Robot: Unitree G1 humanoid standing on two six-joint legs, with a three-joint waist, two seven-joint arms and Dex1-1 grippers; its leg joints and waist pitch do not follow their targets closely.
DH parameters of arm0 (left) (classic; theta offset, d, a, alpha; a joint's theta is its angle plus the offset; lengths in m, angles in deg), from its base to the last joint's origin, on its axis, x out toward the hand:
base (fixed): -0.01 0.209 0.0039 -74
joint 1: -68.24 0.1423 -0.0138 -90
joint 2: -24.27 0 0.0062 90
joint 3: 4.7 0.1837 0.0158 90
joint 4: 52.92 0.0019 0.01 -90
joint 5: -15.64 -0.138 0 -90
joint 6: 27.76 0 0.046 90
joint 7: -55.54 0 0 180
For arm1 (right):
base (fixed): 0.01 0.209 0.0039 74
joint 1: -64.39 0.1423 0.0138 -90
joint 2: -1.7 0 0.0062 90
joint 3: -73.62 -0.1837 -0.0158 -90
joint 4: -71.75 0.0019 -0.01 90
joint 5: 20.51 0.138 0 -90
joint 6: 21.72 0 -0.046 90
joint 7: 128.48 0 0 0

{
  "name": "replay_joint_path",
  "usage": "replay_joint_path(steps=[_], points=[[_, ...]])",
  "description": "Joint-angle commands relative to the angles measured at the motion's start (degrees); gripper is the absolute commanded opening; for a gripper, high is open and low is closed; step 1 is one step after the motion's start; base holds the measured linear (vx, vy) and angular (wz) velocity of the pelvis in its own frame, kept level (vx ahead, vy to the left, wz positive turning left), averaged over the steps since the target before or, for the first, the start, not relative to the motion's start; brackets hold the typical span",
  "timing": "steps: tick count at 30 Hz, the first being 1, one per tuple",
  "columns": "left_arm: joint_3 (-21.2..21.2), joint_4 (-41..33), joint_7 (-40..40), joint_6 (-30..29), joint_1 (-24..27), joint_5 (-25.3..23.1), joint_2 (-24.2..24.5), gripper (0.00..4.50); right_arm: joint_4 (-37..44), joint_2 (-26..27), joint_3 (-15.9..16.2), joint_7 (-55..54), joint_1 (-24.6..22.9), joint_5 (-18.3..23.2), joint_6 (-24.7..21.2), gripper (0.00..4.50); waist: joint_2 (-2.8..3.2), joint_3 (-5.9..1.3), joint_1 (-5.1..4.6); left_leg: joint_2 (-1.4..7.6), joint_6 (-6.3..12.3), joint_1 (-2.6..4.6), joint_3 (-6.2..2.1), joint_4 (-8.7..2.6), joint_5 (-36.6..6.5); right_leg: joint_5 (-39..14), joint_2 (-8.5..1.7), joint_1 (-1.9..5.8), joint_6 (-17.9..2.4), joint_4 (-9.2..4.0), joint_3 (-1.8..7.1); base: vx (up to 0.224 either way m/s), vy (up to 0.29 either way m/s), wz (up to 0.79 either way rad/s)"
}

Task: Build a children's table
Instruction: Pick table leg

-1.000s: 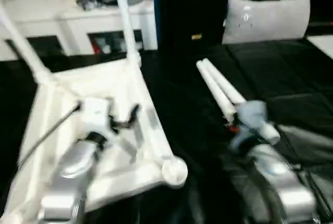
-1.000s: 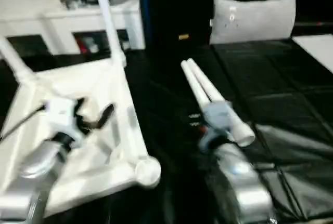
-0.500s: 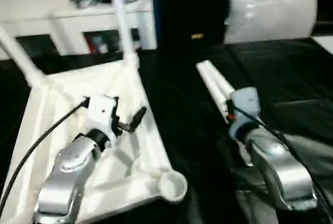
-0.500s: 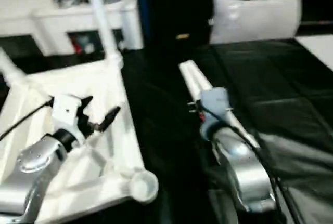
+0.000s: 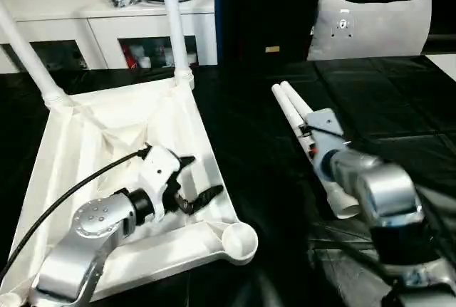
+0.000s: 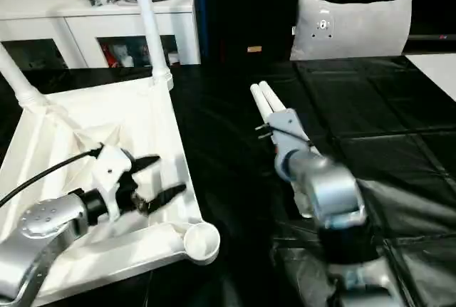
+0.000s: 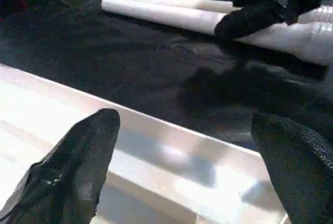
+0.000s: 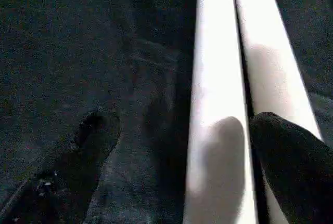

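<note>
The children's table lies upside down at the left as a white tabletop [image 5: 92,143] with a ribbed underside. Two white legs [image 5: 173,22] stand in its far corner sockets, and the near right socket [image 5: 239,240] is an open round cup. Two loose legs [image 5: 293,111] lie side by side on the black mat. My left gripper [image 5: 201,179] is open over the tabletop's right rim [image 7: 171,146], holding nothing. My right gripper [image 8: 192,146] is open low over the loose legs [image 8: 218,78]. One finger [image 8: 91,151] is beside them and the other [image 8: 291,167] is over the outer leg.
A grey cushion [image 5: 370,25] stands at the back right. A white cabinet [image 5: 107,29] with clutter on top runs along the back left. A black cable [image 5: 64,200] trails from my left wrist across the tabletop. A black quilted mat [image 6: 370,107] covers the work surface.
The view has barely changed. My left gripper has shifted toward the tabletop's right rim and the near socket. My right gripper has reached farther along the loose legs. Both stay open.
</note>
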Motion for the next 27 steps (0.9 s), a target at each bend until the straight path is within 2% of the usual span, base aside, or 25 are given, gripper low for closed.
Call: replay_joint_path(steps=[1,8,9,12,22,27], points=[[0.29,-1.14,0.56,-0.7,-0.3,0.63,0.64,4.45,-0.29,0.25,-0.49,-0.35,1.3,-0.15,-1.54,4.5,-0.5,-2.95,0.31,3.71,-2.99,1.71,-0.91,-5.01,-10.47,-0.37,-4.68,0.29,-9.95,-4.58,2.47,0.0,0.0,0.0],[0.64,-2.24,0.57,-1.16,0.36,0.95,0.74,4.45,0.21,-0.81,0.17,0.25,1.85,0.32,-6.13,4.5,-1.22,-3.36,1.02,3.57,-1.36,1.45,-0.23,-4.59,-4.34,8.37,-4.21,0.45,-9.08,-4.08,2.41,0.0,0.0,0.0],[0.83,-2.0,0.44,-0.66,0.27,0.52,0.76,4.45,0.23,-0.76,-0.3,0.18,1.53,0.35,-7.55,4.5,-1.46,-3.32,1.03,3.56,-1.24,1.44,-0.13,-4.58,-4.37,8.37,-4.18,0.43,-9.02,-4.12,2.46,0.0,0.0,0.0],[0.87,-1.95,0.3,-0.52,0.27,0.38,0.59,4.45,1.02,-0.53,-1.07,0.29,0.72,0.92,-9.02,4.5,-1.48,-3.12,1.01,3.73,-1.74,1.53,-0.03,-4.86,-6.16,5.0,-4.16,0.2,-8.99,-4.27,2.6,0.0,0.0,0.0],[1.06,-2.08,0.57,-0.4,0.7,0.67,1.01,4.45,7.57,0.63,0.08,2.94,-3.33,4.27,-15.67,4.5,-1.12,-2.86,1.0,3.82,-3.57,1.88,0.01,-5.28,-10.32,0.09,-4.08,-0.37,-7.87,-4.73,3.13,0.0,0.0,0.0],[1.11,-2.2,0.57,-0.38,0.68,0.64,1.04,4.5,9.65,1.02,0.75,2.9,-4.55,4.74,-16.69,4.03,-1.0,-2.84,0.94,3.79,-4.44,1.91,-0.01,-5.34,-10.56,0.25,-4.04,-0.46,-7.77,-4.76,3.16,0.0,0.0,0.0]])
